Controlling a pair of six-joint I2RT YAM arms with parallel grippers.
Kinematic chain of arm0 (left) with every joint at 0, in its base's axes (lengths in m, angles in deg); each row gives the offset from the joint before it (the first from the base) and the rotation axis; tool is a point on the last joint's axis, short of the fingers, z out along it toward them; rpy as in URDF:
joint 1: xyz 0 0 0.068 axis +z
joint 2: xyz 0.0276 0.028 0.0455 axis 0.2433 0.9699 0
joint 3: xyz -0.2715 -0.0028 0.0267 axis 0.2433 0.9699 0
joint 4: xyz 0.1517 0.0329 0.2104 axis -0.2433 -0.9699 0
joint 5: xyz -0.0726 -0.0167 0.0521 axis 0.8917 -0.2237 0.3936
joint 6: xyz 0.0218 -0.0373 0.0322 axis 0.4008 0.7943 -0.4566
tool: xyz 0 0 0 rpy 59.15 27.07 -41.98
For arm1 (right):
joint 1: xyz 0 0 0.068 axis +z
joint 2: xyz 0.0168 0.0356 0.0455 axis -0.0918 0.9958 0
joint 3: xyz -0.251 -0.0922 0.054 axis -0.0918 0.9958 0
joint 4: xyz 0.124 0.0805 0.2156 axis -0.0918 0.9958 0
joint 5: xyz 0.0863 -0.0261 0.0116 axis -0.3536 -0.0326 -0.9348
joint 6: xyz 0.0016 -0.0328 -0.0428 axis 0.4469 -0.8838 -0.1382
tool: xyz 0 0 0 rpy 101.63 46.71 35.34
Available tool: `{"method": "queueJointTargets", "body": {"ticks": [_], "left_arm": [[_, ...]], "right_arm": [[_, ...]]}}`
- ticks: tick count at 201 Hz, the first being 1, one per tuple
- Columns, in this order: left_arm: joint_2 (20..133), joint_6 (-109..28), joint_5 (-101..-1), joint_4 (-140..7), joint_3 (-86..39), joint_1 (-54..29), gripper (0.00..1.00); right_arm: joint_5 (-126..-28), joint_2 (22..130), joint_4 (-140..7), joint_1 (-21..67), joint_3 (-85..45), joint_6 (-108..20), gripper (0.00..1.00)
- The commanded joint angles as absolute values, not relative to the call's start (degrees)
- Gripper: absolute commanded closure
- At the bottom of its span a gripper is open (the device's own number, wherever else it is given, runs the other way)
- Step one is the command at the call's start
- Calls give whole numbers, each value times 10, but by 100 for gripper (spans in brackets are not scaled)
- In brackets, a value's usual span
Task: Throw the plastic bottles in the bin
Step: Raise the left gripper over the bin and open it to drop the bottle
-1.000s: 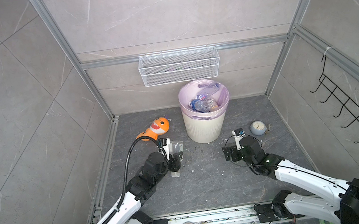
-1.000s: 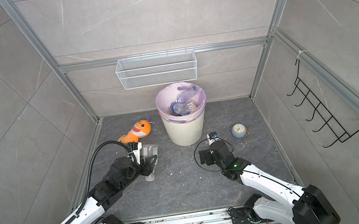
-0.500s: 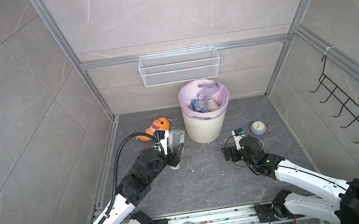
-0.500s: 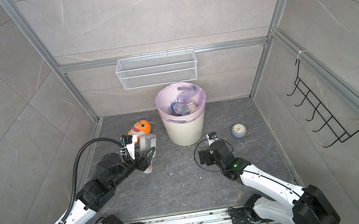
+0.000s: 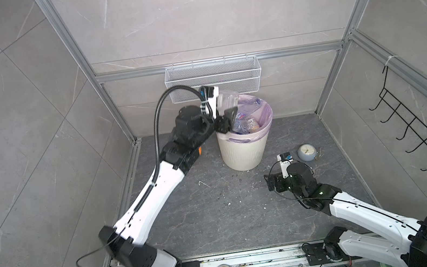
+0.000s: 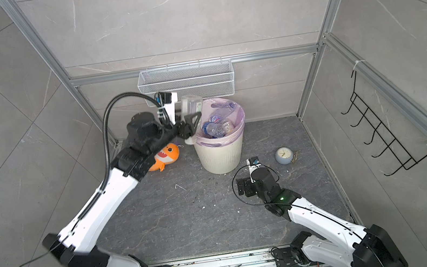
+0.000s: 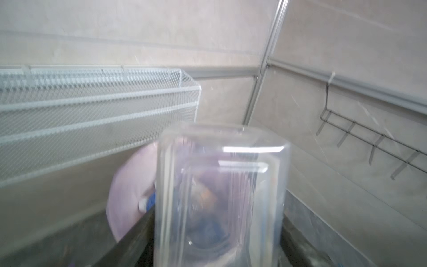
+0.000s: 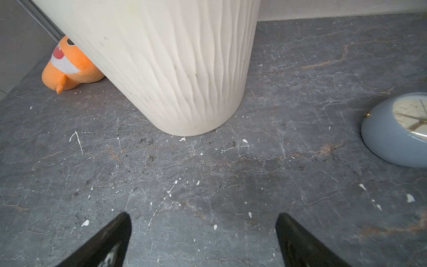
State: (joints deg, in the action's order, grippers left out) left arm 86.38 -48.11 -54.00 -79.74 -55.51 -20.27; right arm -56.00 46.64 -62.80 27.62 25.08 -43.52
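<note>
Grey stone floor (image 5: 217, 210): lined bin (image 5: 240, 153) holds several bottles (image 5: 245, 125). A clear bottle (image 6: 190, 104) sits within the left gripper (image 5: 222, 110) at its rim; grip undeterminable. The right gripper (image 8: 203, 217) is spread wide, empty.

We're in a robotics lab's mock bathroom corner: grey tiled walls (image 5: 190, 15) in aluminium framing (image 5: 127, 74), wire basket (image 5: 213, 83) upper centre, hook rack (image 5: 418, 125) at right, bin (image 5: 240, 153) mid-frame, mounting rails (image 5: 266, 258) along the bottom.
</note>
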Motion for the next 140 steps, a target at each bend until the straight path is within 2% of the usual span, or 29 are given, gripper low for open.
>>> {"method": "queueJointTargets", "body": {"ticks": [1,12,22,64,140], "left_arm": [[968,-440,-457,-836,-689,-142,0],[1014,-422,-427,-868,-756,-121,0],[1023,-419,-414,-873,-767,-110,0],[886,-426,-437,-774,-583,-105,0],[749,-433,-474,-758,-401,-104,0]], "right_arm": [[-559,459,-621,280,245,-426,0],[-557,457,-620,279,245,-426,0],[-556,456,-619,279,246,-426,0],[-563,463,-625,280,245,-427,0],[-558,464,-625,279,245,-426,0]]}}
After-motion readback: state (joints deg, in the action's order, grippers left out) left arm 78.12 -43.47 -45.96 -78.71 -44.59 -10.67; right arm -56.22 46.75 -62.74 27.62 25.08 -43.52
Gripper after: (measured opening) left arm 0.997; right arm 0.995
